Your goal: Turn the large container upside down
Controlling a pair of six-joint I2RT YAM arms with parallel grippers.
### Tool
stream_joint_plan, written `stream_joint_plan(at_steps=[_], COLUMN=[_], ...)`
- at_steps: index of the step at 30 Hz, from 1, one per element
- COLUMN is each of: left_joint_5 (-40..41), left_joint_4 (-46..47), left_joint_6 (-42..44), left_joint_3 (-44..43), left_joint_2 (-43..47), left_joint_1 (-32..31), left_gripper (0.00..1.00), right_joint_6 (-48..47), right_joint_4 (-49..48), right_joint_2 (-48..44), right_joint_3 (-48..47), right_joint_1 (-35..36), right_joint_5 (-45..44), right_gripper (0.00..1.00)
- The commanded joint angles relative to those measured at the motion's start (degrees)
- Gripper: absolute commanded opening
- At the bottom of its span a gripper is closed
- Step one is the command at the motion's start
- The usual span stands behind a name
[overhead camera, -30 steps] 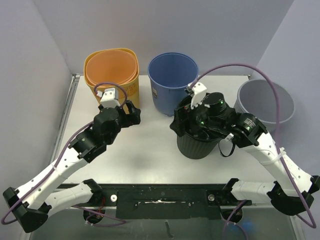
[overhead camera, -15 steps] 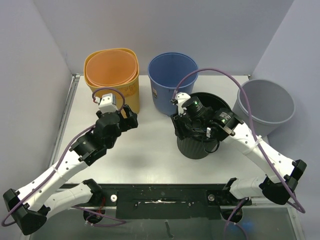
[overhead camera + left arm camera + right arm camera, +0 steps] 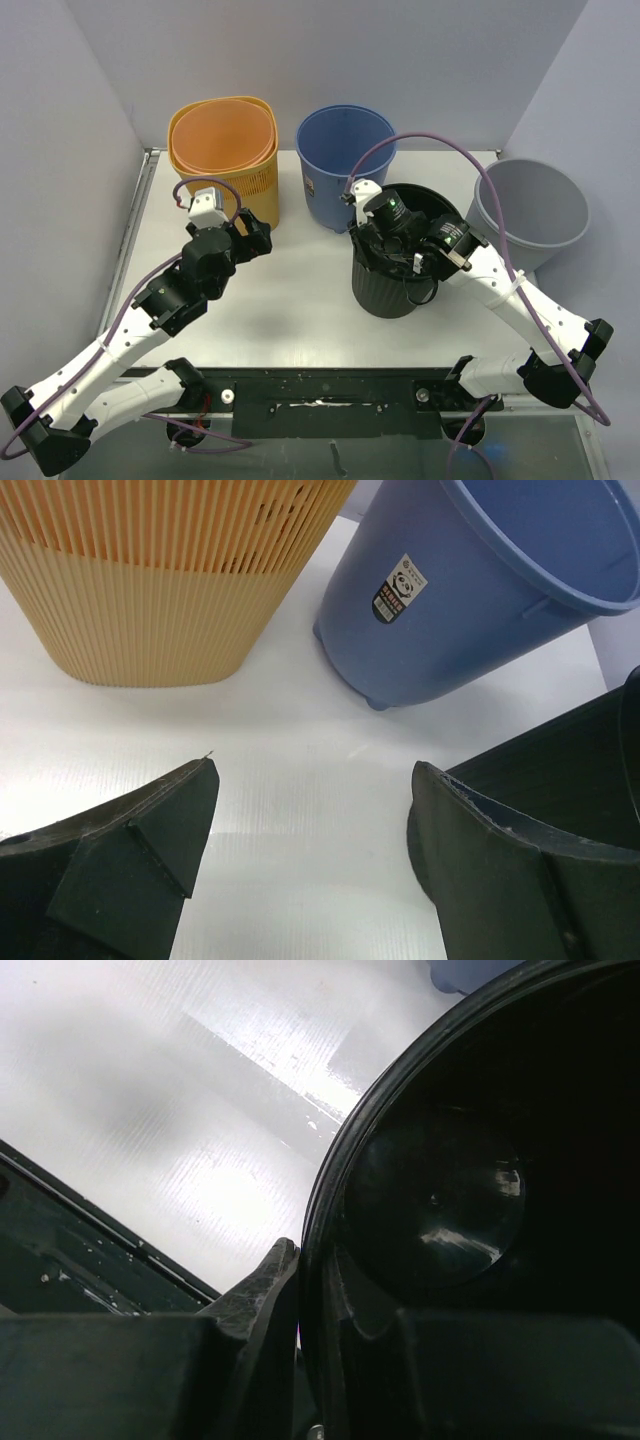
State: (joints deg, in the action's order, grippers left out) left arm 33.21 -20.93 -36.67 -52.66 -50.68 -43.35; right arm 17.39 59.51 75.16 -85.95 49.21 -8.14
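Gripping stage: R gripper clamped on rim of black bin, upright, near blue bin. L gripper spread wide, empty, well apart. Next, prob.: lift, roll wrist, invert w/o slipping.

Left arm and right arm: white links, black joint housings, black bases at 7 and 5 o'clock. Purple cable loops off each wrist. Left gripper: black wedge-shaped fingers.
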Motion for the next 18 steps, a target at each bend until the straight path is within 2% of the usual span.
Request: stream_joint_plan(at_steps=[1,4,9,12,15,18], left_joint_5=[-0.93,-6.71,-10.83,-7.16,1.95,6.48], left_joint_4=[7.36,11.40,10.44,9.16,9.59,8.84], left_joint_6=[-1.26,1.16,1.33,1.33,0.47,0.55], left_joint_3=[0.67,-0.25,-5.92,-8.80,-6.40,-5.22], left_joint_2=[0.61,-0.87,-3.69,-2.52,0.31,2.02], left_joint_1=[0.28,0.24,0.24,0.29,0.42,1.02], left_gripper=[0.78,0.78,0.79,0.80,0.82,0.82], right_joint_6=[1.17,1.23,3.48,6.69,10.26,13.40], right_joint_4=[-8.09,-10.56,-18.98,-28.00,-38.49,-43.16], right_joint_2=[-2.55,-4.62,-7.12,-9.03,-10.39,-10.49], right_joint_3=[-0.92,-0.38,0.76,4.36,9.86,12.65], right_joint_1=[0.62,0.61,0.58,0.47,-1.16,-3.41], right_joint_5=[4.78,6.93,12.58,17.12,20.77,21.54], right_gripper=[0.00,0.00,0.00,0.00,0.00,0.00])
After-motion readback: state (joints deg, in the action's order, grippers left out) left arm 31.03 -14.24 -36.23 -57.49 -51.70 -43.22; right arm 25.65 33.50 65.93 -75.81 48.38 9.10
